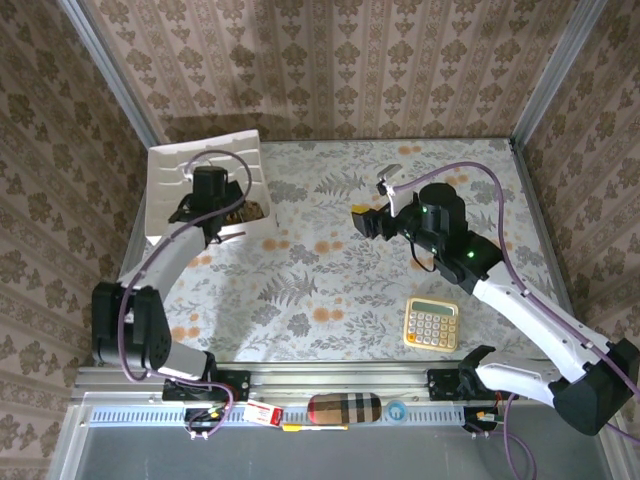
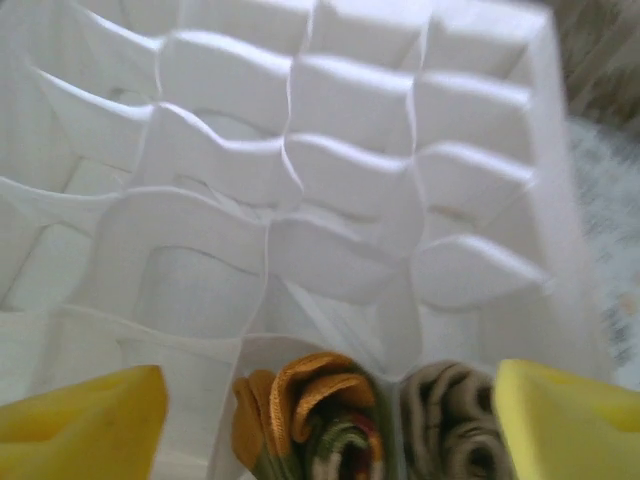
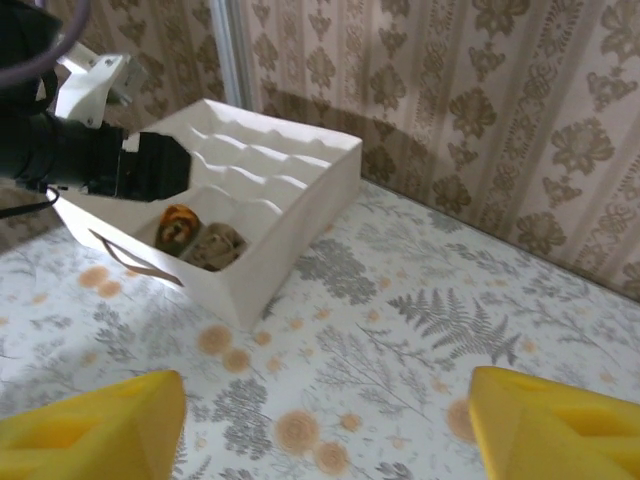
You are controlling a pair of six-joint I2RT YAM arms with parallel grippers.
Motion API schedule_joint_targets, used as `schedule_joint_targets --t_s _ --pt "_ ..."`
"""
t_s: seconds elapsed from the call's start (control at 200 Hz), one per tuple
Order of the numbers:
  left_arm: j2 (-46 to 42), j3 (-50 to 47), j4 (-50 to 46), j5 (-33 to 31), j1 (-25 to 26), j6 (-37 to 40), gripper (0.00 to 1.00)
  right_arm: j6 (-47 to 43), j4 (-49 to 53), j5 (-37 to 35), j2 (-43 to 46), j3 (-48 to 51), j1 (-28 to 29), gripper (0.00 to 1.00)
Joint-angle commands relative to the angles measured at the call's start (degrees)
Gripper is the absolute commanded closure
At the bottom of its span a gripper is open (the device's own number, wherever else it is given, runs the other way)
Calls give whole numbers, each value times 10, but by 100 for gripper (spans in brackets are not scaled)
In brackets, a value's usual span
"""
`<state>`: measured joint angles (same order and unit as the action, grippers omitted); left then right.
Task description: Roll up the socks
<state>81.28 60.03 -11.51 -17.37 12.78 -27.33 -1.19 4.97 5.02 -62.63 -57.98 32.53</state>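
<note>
A white divided organiser box [image 1: 170,170] stands at the table's back left. Two rolled socks sit in neighbouring compartments at its near corner: the olive one with orange toe [image 2: 315,415] and the tan-brown one [image 2: 455,430]. They show again in the right wrist view as an orange-topped roll [image 3: 177,228] beside a tan roll [image 3: 218,245]. My left gripper [image 2: 330,425] hangs open just above them, its yellow fingertips [image 2: 80,420] wide apart and holding nothing. My right gripper [image 1: 362,222] is open over the middle of the floral table, empty, its fingertips [image 3: 560,425] spread.
A cream calculator [image 1: 432,323] lies on the table near the right arm's base. A beige plaid cylinder case [image 1: 344,409] rests on the front rail, next to a small red-and-white item [image 1: 262,414]. Patterned walls enclose the table on three sides.
</note>
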Motion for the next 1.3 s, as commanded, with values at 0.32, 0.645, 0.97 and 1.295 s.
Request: schedule_joint_targets --t_s 0.32,0.645,0.97,1.295 --pt "-210 -66 -183 87 32 -117 0 97 134 -224 121 57 -10 0" --pt "-305 -251 -134 -255 112 88 0 -12 -86 -359 132 338 -124 0" --pt "-177 -347 253 0 -120 207 0 -57 -379 -107 -100 362 -250 0" --pt "10 -398 614 165 -187 222 0 -1 -510 26 -229 341 -325 0"
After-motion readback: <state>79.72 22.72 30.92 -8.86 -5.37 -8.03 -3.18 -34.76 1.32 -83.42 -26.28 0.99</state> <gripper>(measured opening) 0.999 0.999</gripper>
